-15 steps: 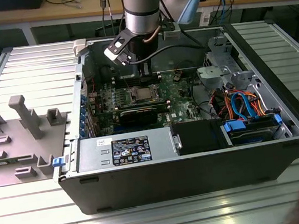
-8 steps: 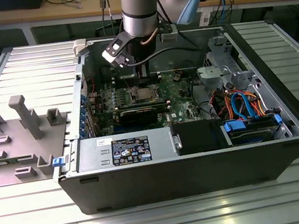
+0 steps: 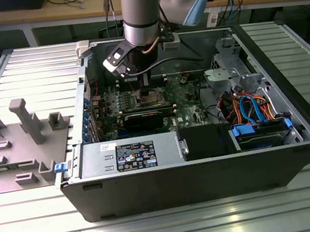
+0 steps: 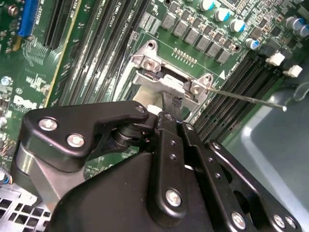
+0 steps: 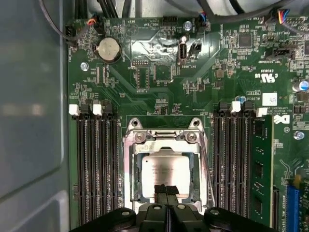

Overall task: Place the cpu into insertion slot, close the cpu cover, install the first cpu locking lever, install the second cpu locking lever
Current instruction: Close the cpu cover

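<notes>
The cpu (image 5: 164,169) lies flat in its socket on the green motherboard, its silvery-tan top showing through the square window of the cpu cover (image 5: 164,143). The cover rests down around it. My gripper (image 5: 166,190) hangs just over the cpu's near edge, its black fingertips pressed together and shut with nothing visible between them. In the second wrist view the gripper (image 4: 170,102) reaches the socket's silver hinge plate (image 4: 159,79), and a thin locking lever rod (image 4: 246,98) runs out from the socket corner across the memory slots. In the exterior view the socket (image 3: 150,97) sits under my wrist.
Black memory slots (image 5: 96,169) flank the socket on both sides. The open computer case (image 3: 210,172) walls it in, with a power supply (image 3: 128,154) in front and cabled drive bays (image 3: 258,121) at the exterior view's right. A grey fixture tray (image 3: 19,142) lies outside.
</notes>
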{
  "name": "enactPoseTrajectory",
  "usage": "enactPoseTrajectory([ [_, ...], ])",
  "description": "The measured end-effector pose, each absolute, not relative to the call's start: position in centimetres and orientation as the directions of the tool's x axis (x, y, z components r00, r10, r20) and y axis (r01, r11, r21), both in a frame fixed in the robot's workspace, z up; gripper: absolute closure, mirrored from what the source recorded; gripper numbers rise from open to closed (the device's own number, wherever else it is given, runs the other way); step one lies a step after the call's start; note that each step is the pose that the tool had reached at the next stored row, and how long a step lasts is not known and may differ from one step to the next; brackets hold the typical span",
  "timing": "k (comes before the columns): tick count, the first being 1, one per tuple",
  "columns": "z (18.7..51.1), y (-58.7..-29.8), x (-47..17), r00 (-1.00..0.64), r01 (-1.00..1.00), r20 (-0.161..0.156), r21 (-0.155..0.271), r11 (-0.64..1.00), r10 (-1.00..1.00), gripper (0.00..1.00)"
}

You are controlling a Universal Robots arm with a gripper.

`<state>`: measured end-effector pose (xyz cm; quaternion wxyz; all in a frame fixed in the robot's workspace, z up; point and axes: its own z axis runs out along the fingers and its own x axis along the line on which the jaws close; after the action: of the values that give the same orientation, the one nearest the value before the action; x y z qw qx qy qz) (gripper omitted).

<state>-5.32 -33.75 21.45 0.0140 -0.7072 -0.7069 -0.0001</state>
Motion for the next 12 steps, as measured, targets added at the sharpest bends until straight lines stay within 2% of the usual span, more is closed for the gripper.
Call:
enactPoseTrajectory([
  [12, 20.6, -33.77, -5.55, 0.0, 1.0, 0.02, -0.02, 0.0, 1.0, 0.89],
])
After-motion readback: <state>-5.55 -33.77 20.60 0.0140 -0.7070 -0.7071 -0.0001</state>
